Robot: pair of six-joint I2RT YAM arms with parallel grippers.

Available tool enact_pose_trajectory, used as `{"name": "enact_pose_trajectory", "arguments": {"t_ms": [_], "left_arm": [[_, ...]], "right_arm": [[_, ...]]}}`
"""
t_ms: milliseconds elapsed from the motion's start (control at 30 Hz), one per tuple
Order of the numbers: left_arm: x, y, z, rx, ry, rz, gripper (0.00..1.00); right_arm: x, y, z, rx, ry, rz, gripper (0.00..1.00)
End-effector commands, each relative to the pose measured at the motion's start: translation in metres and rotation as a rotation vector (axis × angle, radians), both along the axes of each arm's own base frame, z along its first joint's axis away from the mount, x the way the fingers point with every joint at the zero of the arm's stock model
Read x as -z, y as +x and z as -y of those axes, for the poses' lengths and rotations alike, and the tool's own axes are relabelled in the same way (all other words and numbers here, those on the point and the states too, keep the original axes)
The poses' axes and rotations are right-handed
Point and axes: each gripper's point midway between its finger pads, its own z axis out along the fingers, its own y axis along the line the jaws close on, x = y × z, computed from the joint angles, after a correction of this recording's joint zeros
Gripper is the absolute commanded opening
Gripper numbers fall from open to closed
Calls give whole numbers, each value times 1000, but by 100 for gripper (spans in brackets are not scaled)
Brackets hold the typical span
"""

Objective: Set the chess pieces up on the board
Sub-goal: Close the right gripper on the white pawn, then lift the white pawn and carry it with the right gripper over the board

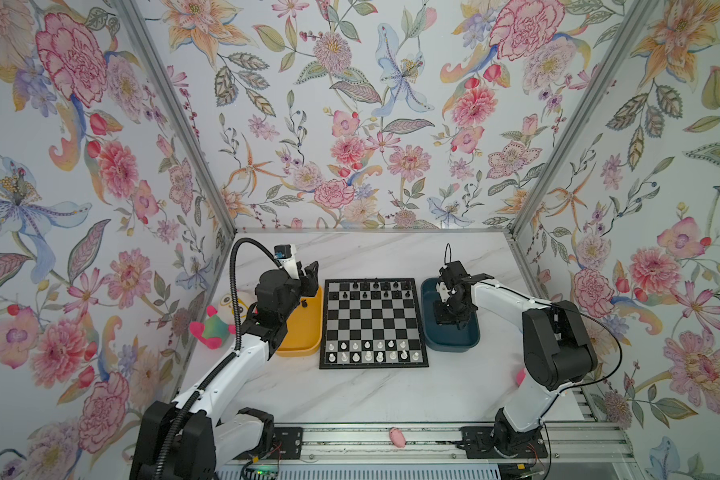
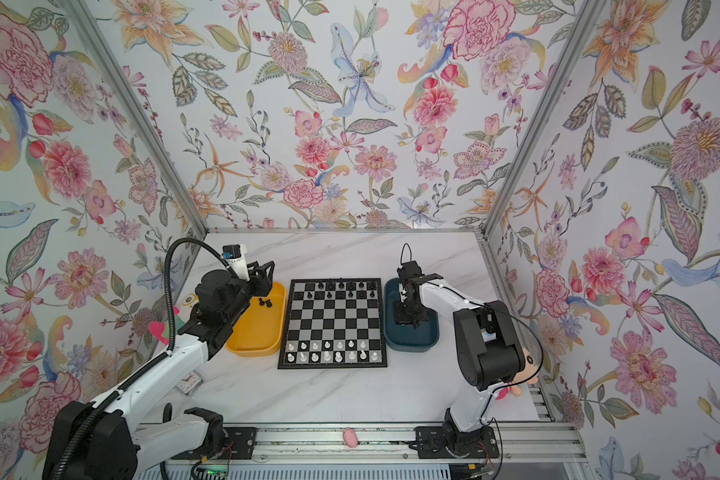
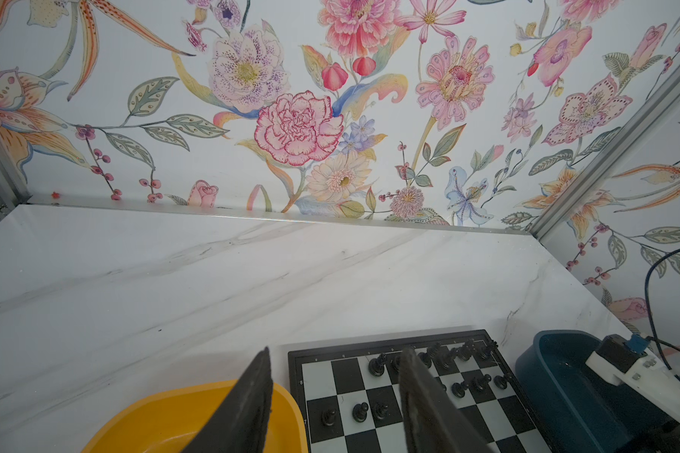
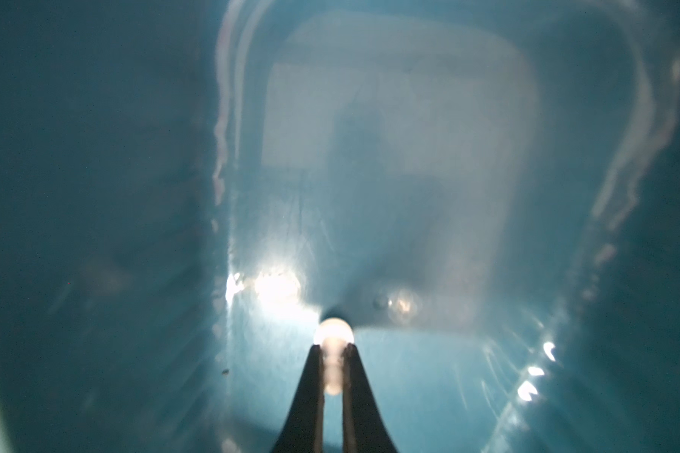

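The board [image 1: 371,320] lies mid-table, seen in both top views. Black chess pieces [image 1: 375,286] stand on its two far rows and white ones [image 1: 371,351] on its two near rows. A few black pieces [image 2: 265,302] lie in the yellow tray [image 1: 304,336]. My right gripper [image 4: 333,347] reaches down into the dark blue tray [image 1: 449,338] and is shut on a small white chess piece [image 4: 333,333] with a round head. My left gripper [image 3: 336,351] hangs open and empty above the yellow tray's far end, beside the board's far left corner [image 3: 297,355].
Plush toys [image 1: 213,328] lie against the left wall behind my left arm. Another plush [image 2: 524,370] sits behind my right arm by the right wall. A small pink object [image 1: 396,437] rests on the front rail. Floral walls enclose the marble table [image 1: 371,395].
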Motion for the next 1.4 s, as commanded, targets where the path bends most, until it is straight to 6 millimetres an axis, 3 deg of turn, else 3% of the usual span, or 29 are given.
{"name": "enact_pose_trajectory", "arguments": {"t_ms": [0,367,600,1033,1367], "left_arm": [[-11,0,-4,-8,-14,27,54],[-14,-5,-4,-1,-17,45,54],[-14,-8,-4,3,-17,49,54],[-12,-11,-5,6,-20,52,54],[-10,-11,-5,6,-19,49,54]], "right_arm": [[-28,-3,3,-3,-8,36,8],[-79,-25,-15,-50,-26,94,9],[-100,-45,-44,-102,3,111,10],[-70,-79,-90,-190,31,14,10],[-41,-83,-97,-196,28,-31,9]]}}
